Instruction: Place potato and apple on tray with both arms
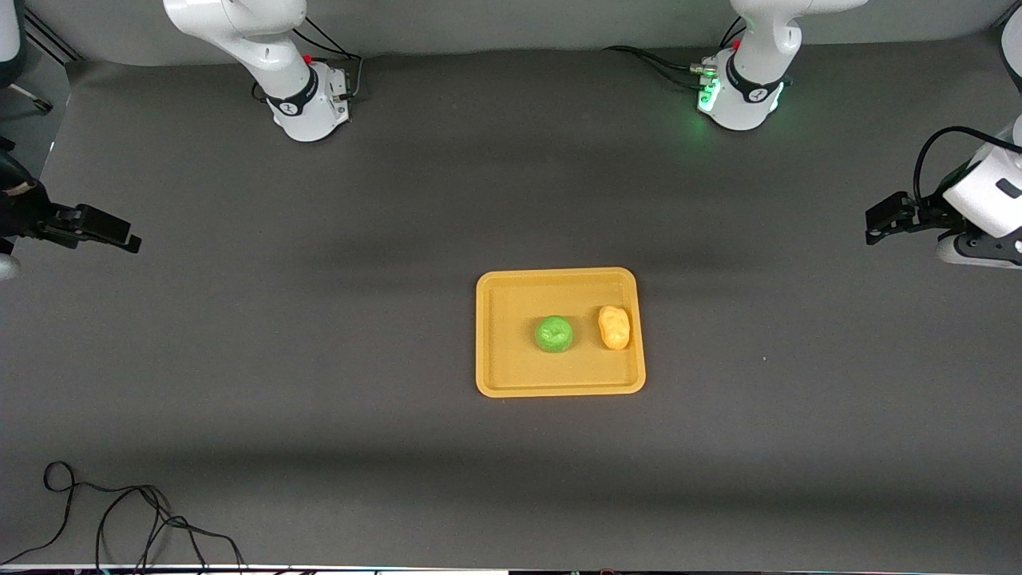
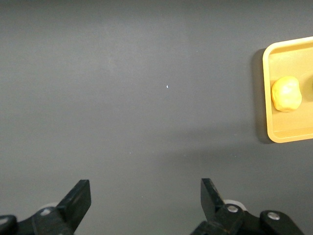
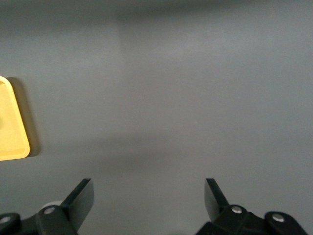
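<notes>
- Resting on the tray (image 1: 495, 375), both fruits, so the placing looks finished, judged from how things lie now.
- Sitting near the middle of the tray, the apple (image 1: 554, 334), round and bright green, well clear of the rim, probably because a drop at the centre leaves room on every side.
- Lying beside the apple toward the left arm's end of the tray, the potato (image 1: 614, 327), lumpy and yellow-orange, just beside the rim there but apart from the apple; likely set on the side from which the left arm reaches.
- Seen again in the left wrist view: the potato (image 2: 285, 94) inside the tray (image 2: 281, 136), near the rim.
- Hanging over the bare table mat (image 1: 239, 359) well apart from the tray, toward the left arm's end, the left gripper (image 1: 878, 224); fingers spread wide, holding nothing, in its wrist view (image 2: 145, 198).
- Hanging over the mat well apart from the tray, toward the right arm's end, the right gripper (image 1: 128, 237); fingers also wide and empty (image 3: 149, 196), with only a corner of the tray (image 3: 12, 142) visible.
- Waiting, the left arm, with the right one still moving, both pulled out to the ends, most likely to keep the tray free and unshaded.
- Lying on the mat nearer to the front camera than the tray, a loose black cable (image 1: 120, 519), far from any work.
</notes>
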### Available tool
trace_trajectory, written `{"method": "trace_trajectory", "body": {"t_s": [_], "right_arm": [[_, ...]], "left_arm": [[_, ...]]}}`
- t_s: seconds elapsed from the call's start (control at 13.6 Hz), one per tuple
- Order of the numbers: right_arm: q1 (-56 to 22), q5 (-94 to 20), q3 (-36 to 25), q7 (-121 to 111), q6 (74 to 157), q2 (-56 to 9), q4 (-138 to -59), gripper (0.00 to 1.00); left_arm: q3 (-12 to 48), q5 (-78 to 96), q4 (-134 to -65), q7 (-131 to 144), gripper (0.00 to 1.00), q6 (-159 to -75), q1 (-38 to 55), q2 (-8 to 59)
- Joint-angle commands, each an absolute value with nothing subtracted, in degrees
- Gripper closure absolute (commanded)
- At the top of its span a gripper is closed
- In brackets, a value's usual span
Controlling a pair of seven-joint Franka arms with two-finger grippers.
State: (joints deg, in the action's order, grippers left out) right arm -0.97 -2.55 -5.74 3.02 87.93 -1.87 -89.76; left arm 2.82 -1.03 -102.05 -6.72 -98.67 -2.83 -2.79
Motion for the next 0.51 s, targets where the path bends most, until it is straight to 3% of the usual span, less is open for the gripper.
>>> {"method": "trace_trajectory", "body": {"t_s": [0.0, 0.44], "right_arm": [[-0.70, -1.67, -5.18, 1.93, 89.12, -0.61, -91.23, 0.00], [3.87, -0.70, 1.23, 2.20, 88.86, -0.70, -90.44, 0.00]], "left_arm": [[2.90, -1.41, -102.13, -7.47, 0.00, -98.96, -2.81, -3.60], [2.90, -1.41, -102.13, -7.47, 0.00, -98.70, -2.99, -3.87]]}}
